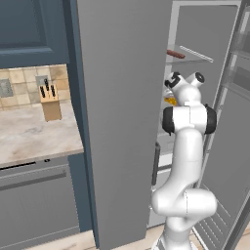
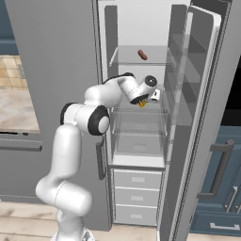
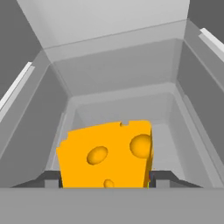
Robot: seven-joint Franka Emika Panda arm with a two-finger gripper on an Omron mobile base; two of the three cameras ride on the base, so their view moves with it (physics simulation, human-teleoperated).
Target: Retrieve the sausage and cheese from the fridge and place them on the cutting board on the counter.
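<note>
glass shelf (image 2: 136, 62), sausage (image 2: 142, 55) on it

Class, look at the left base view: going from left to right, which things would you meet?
Counter → knife block → shut fridge door → cheese → sausage → open fridge door.
</note>
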